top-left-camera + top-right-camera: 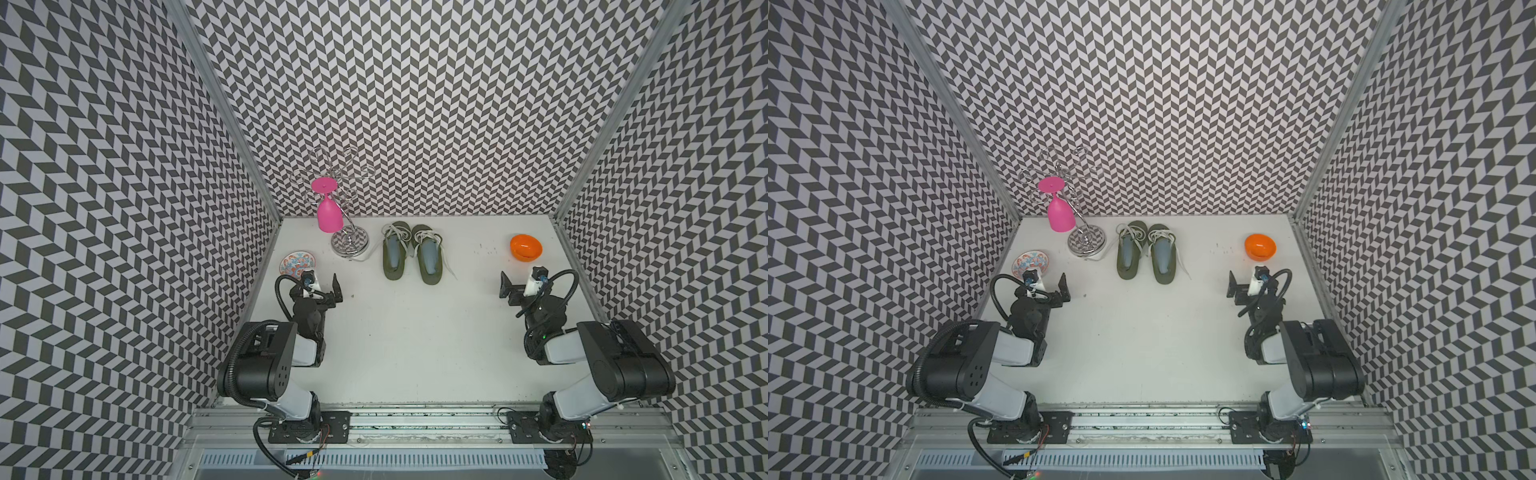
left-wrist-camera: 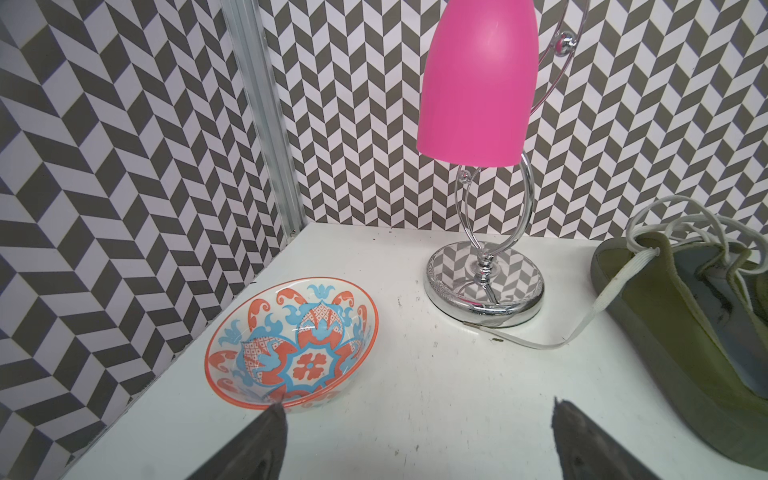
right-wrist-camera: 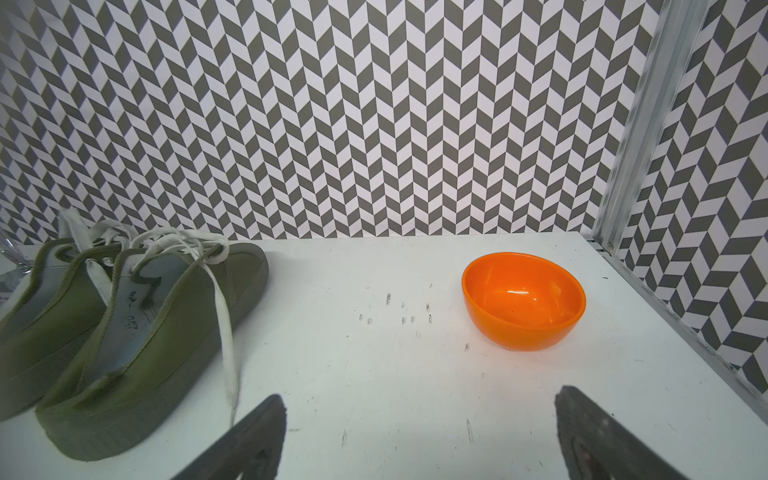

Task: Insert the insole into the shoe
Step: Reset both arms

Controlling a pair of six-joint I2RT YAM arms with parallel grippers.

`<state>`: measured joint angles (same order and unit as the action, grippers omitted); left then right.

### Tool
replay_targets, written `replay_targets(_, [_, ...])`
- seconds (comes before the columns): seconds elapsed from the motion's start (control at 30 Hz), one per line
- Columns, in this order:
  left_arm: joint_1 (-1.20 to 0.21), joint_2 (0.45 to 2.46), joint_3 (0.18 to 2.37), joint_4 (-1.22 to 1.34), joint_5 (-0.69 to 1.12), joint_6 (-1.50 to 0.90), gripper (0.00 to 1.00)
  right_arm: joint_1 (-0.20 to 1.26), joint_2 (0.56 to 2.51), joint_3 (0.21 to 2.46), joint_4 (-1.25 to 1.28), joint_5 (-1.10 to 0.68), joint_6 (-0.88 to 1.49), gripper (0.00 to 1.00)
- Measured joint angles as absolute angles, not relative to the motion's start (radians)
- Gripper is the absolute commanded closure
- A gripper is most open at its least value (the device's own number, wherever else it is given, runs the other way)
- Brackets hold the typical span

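Shoes (image 1: 391, 272), olive, paired, at rear centre of worktop (image 1: 415, 353). Grey insoles (image 1: 431, 259) apparently lying inside both, none loose. Left end effector (image 2: 417, 407) and right end effector (image 3: 419, 397): spread wide, empty, well apart from shoes. Step probably checking fit; next move, pressing any raised insole flat.

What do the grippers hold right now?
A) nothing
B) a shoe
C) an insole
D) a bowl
A: the left gripper and right gripper both stand open and empty, short of the shoes.
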<state>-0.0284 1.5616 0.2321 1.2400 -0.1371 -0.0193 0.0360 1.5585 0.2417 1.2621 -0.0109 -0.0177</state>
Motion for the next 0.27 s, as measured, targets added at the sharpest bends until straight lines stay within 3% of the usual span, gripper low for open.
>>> replay_targets(0.27, [-0.028, 1.562, 0.249, 1.237, -0.137, -0.019, 0.0, 0.036, 1.559, 0.242, 1.262, -0.011, -0.018, 0.0])
